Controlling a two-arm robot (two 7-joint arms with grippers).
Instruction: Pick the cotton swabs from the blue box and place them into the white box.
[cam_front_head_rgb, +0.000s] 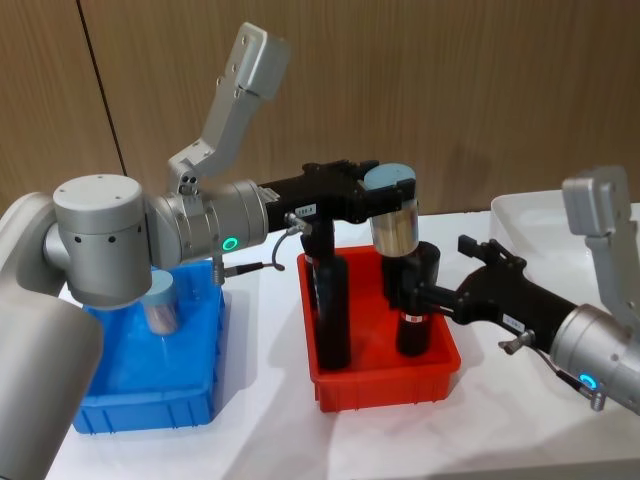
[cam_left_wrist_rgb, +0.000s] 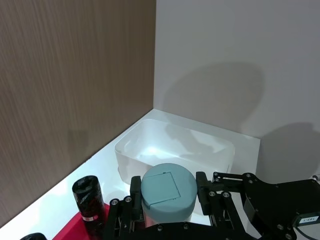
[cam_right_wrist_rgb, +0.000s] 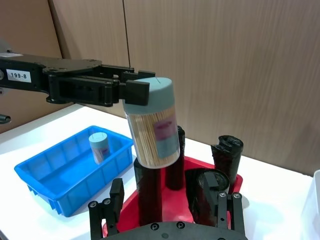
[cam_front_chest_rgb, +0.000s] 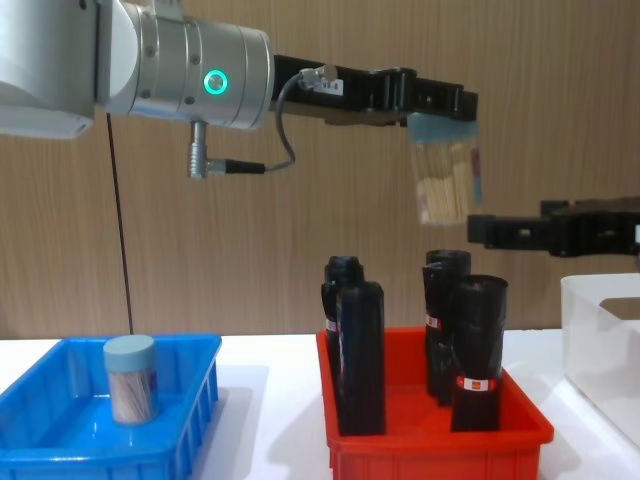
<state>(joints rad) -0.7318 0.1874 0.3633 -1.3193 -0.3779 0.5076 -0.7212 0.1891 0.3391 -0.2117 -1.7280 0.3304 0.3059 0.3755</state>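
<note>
With left gripper (cam_front_head_rgb: 390, 198) clamped on the clear grey-lidded tub of cotton swabs (cam_front_head_rgb: 396, 238) high over the red plastic bin (cam_front_head_rgb: 385, 388), hold still for the open-fingered right gripper (cam_front_chest_rgb: 478, 231) to close on its lower part, then release it to that gripper

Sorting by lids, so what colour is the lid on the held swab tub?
Pale grey-blue; the lid shows best in the left wrist view.
</note>
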